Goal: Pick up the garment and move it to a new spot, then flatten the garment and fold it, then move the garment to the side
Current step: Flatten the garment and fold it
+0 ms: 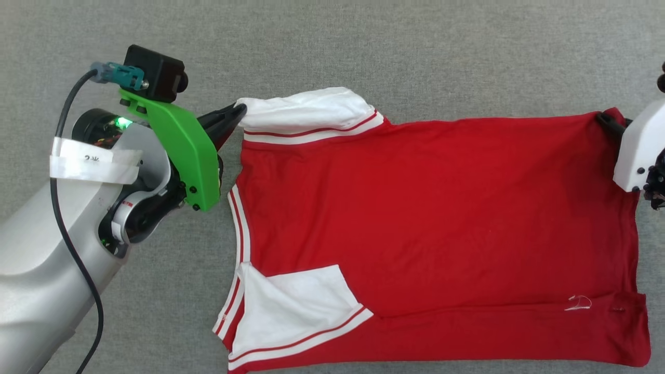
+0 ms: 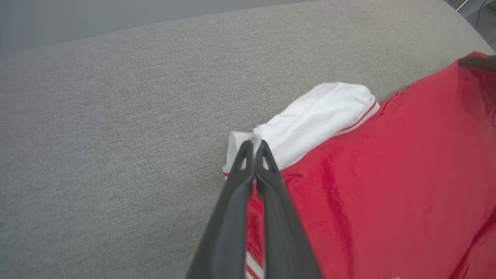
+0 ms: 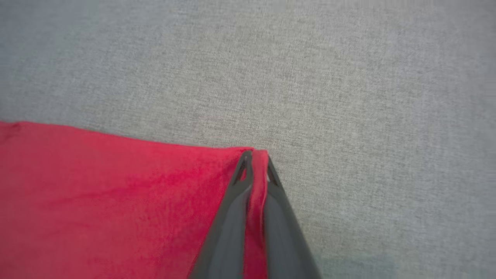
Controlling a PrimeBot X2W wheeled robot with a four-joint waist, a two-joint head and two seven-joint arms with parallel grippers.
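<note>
Place unclr: grey fabric surface (image 1: 415, 47)

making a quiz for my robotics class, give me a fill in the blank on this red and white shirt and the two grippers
1. The left gripper is shut on a ____ short sleeve of the red jersey-style T-shirt.
2. The right gripper pinches a corner of cloth coloured ____.
3. The shirt lies on a woven fabric surface coloured ____.
4. The plastic bracket on the left wrist is coloured ____.

Missing words: white; red; grey; green.
</note>
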